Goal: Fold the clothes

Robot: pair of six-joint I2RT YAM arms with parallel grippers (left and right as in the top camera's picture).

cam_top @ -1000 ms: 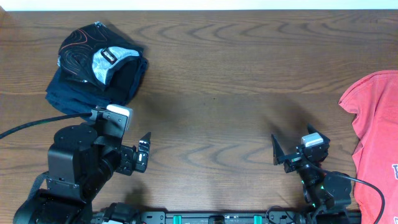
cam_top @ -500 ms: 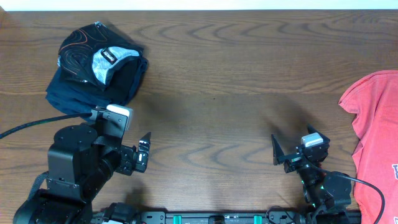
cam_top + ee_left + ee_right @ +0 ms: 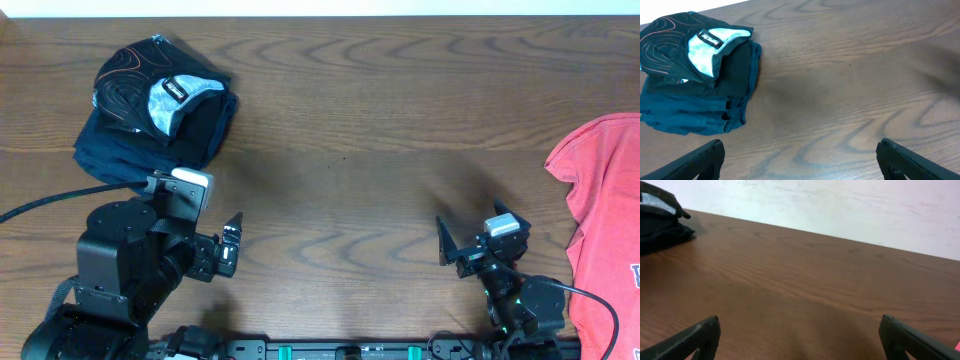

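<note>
The black jersey with thin orange contour lines (image 3: 155, 105) lies folded in a bundle at the far left of the table, a white inner patch showing on top. In the left wrist view the jersey (image 3: 695, 85) sits ahead and to the left, apart from my fingers. The coral-red T-shirt (image 3: 605, 220) lies spread at the right edge, partly out of frame. My left gripper (image 3: 200, 205) hovers open just below the jersey; between its jaws (image 3: 799, 146) is only bare wood. My right gripper (image 3: 473, 225) stands open near the front, left of the red shirt, holding nothing (image 3: 800, 320).
The wooden table (image 3: 340, 130) stretches between the two garments. A black cable (image 3: 50, 205) runs from the left arm off the left edge. A white wall (image 3: 840, 205) borders the far side. The arm bases stand along the front edge.
</note>
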